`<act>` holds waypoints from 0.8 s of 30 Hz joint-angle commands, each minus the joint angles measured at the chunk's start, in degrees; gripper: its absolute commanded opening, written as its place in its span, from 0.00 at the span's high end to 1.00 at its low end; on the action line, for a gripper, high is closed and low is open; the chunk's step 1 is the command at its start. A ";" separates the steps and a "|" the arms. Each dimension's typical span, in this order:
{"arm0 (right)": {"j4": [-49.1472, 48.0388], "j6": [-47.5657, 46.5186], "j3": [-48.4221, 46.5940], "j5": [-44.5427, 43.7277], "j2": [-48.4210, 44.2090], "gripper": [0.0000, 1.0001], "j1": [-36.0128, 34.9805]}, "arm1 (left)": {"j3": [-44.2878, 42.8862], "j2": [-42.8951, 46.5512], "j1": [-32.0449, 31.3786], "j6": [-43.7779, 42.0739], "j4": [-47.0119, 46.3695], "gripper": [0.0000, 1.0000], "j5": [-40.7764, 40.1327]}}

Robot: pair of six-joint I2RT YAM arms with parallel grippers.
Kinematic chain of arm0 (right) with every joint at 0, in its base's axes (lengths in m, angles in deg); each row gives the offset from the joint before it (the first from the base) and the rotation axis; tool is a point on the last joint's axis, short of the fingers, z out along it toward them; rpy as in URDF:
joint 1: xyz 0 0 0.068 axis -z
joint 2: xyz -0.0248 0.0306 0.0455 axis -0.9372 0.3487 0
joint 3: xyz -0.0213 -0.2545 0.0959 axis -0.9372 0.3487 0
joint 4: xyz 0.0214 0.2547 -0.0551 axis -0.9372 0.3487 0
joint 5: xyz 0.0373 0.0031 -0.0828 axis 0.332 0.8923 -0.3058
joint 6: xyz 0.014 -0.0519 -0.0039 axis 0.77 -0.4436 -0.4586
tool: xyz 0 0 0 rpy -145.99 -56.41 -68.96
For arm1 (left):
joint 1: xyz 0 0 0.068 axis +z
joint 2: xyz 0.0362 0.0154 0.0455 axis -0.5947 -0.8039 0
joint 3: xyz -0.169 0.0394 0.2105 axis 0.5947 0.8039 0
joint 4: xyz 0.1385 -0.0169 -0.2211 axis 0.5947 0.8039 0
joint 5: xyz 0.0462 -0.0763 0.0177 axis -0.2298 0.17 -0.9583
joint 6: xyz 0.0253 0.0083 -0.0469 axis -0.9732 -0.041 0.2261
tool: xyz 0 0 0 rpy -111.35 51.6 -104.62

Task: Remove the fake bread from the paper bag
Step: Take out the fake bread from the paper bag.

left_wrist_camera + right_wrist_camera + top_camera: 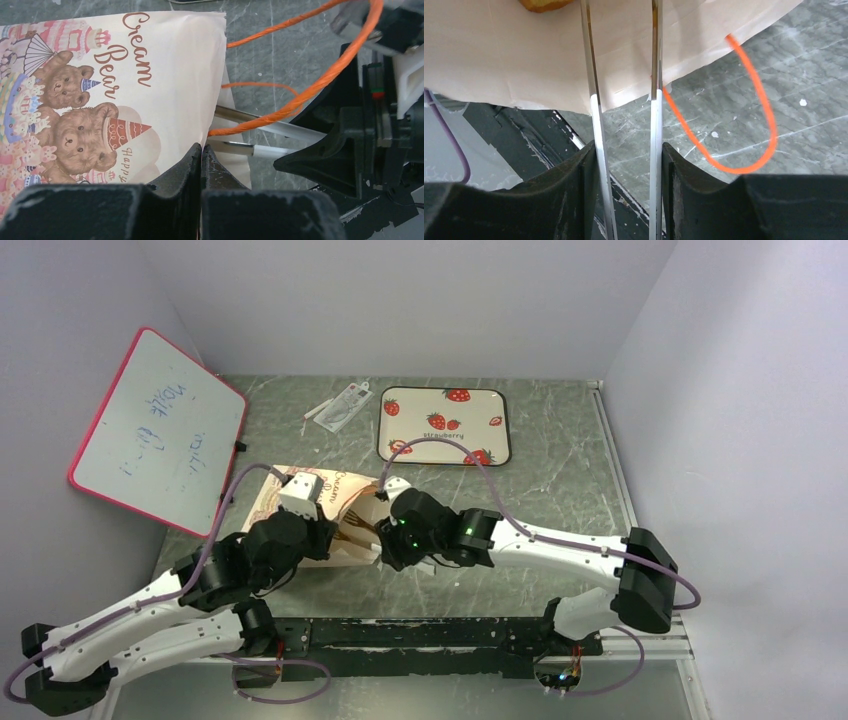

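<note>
**Fingers at the bag, bread not out yet**

My left gripper [201, 161] is nearest. Its two fingers are pressed tight together on the edge of the paper bag [165, 75], right at the bag's mouth. I think it is pinching the paper to hold the bag down. My right gripper [626, 155] has two long metal rods [591, 75] that poke into the bag's mouth. The rods stand apart, with nothing between them that I can see. Their tips show as fork tines in the top view. Deeper in the bag, just beside one rod, a bit of the fake bread [544, 4] peeks out. An orange handle [749, 130] loops out of the bag onto the table [560, 470].

I see no bread outside the bag, so I think all the taking out is left to do.

Only my right wrist view shows the bread. Only my left wrist view shows the bears on the bag. Only the top view shows the bag lying on its side, with a strawberry tray [470, 410] past it.
</note>
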 commanded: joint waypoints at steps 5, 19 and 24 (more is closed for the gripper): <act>1.86 0.75 -2.43 -3.82 -5.41 1.00 0.94 | 1.75 1.84 -0.03 1.28 0.15 0.93 -3.39; -6.81 -0.03 2.32 7.47 -2.02 0.76 1.55 | 2.41 0.63 -0.03 0.55 -2.31 0.93 -1.91; -7.10 0.13 0.81 4.98 1.95 0.67 2.06 | 1.49 -1.04 -0.04 0.02 -3.56 0.93 -0.37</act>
